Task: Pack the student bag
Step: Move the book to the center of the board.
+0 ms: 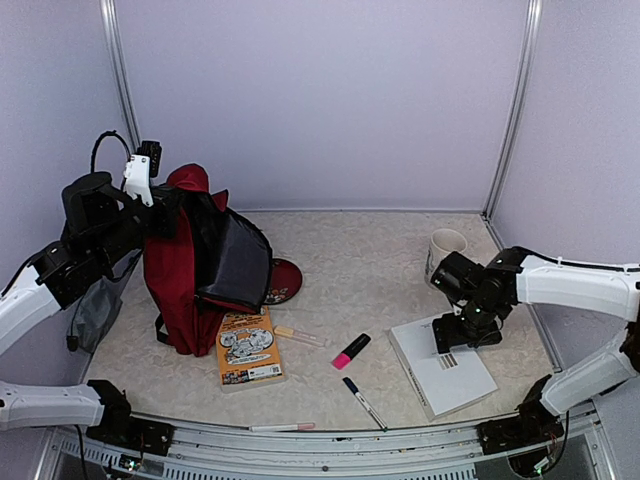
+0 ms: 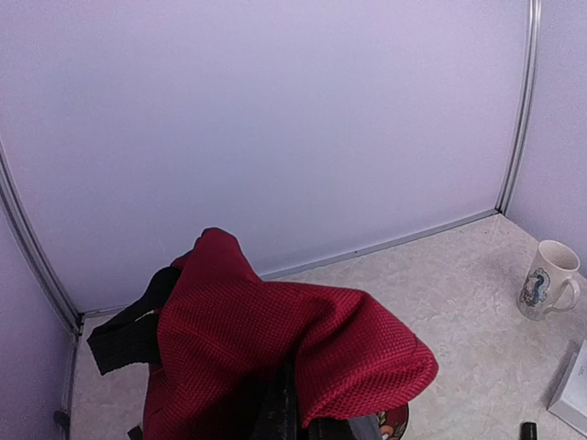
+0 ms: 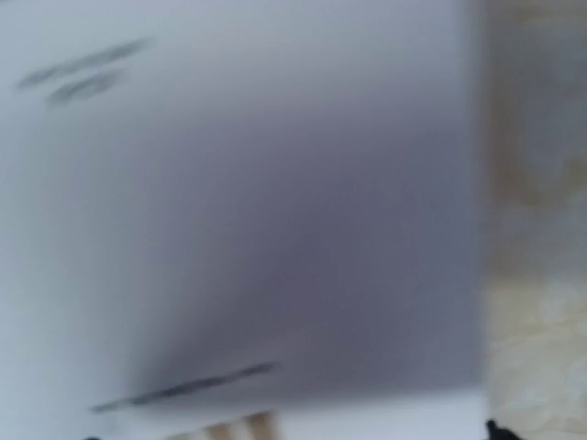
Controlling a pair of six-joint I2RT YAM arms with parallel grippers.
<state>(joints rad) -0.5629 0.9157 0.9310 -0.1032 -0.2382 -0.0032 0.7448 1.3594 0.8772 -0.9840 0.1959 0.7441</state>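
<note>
The student bag [image 1: 185, 290] is stood upright just behind the orange booklet [image 1: 247, 350], its base at the booklet's far edge. Its top fabric is pinched in the tightly closed left gripper [image 1: 172, 212], above and behind the booklet. The right gripper [image 1: 462, 335] is held low over a white book [image 1: 450, 378], well right of the booklet; its jaws are fully open.

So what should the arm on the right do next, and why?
Probably lower the right gripper and close on the white book: its jaws look spread just above the book, which lies flat on the table, not yet in the red bag on the left.
</note>
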